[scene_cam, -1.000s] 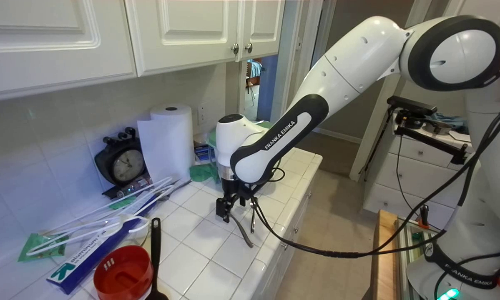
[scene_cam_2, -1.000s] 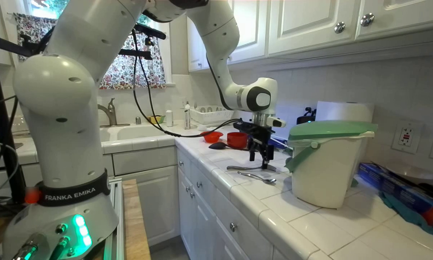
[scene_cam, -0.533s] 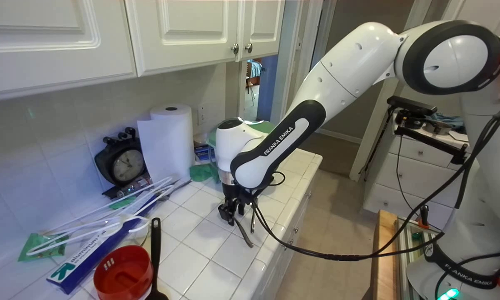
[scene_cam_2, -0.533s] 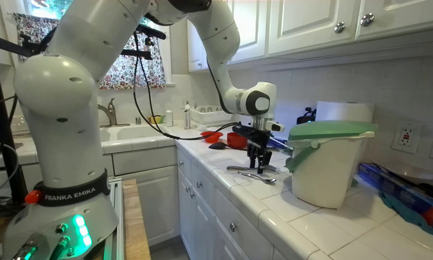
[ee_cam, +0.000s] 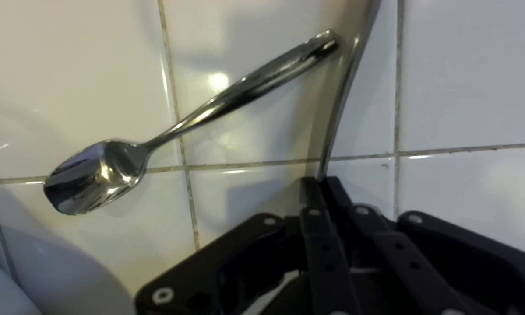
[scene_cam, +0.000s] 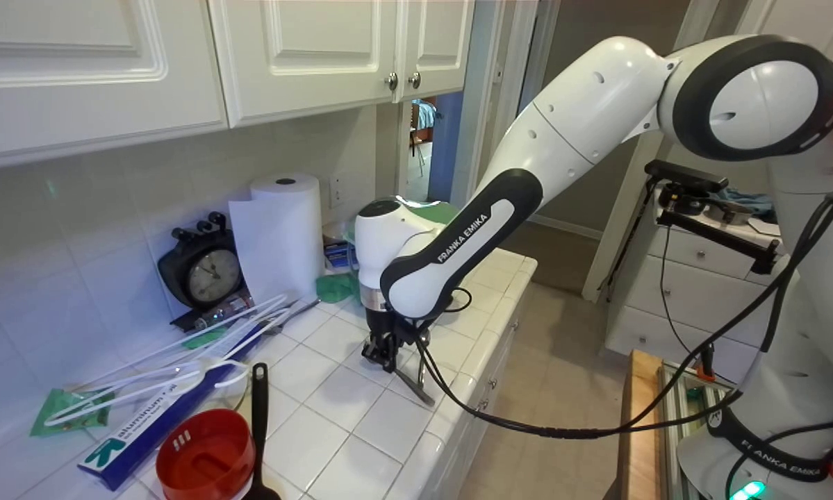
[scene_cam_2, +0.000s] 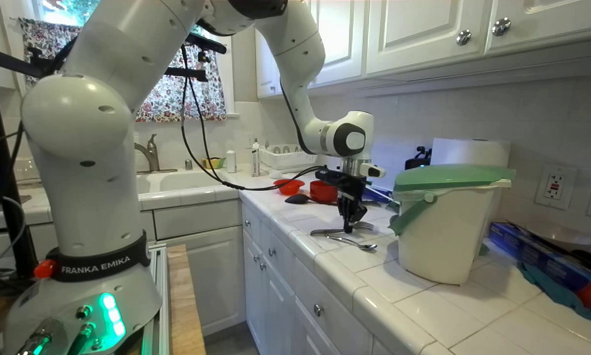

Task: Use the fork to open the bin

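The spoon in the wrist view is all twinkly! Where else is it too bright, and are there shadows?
Wrist view: the spoon catches bright reflections, glare makes a white spot on the tile nearby, soft shadows darken other patches; in an exterior view, the window looks partly washed out and the base lights glow almost white.

In an exterior view, the white arm (scene_cam_2: 307, 93) is arching from the near left over the tiled counter (scene_cam_2: 472, 315), green lights (scene_cam_2: 112, 314) glowing on its base (scene_cam_2: 142, 305). The black gripper (scene_cam_2: 348, 228) is pointing down, its jaws pinching the silver fork (scene_cam_2: 327, 231). A spoon (scene_cam_2: 348, 240) is lying just beside the fork, on the near side. Farther right, the white bin (scene_cam_2: 440, 236) is standing upright, its green lid (scene_cam_2: 453, 177) sitting on top, and a white roll (scene_cam_2: 472, 150) is standing behind it. A blue box (scene_cam_2: 537, 259) is lying at the right. Beyond the gripper, a red cup (scene_cam_2: 321, 191) and a red bowl (scene_cam_2: 289, 186) are sitting near each other, and a white dish rack (scene_cam_2: 289, 160) is standing at the far end.
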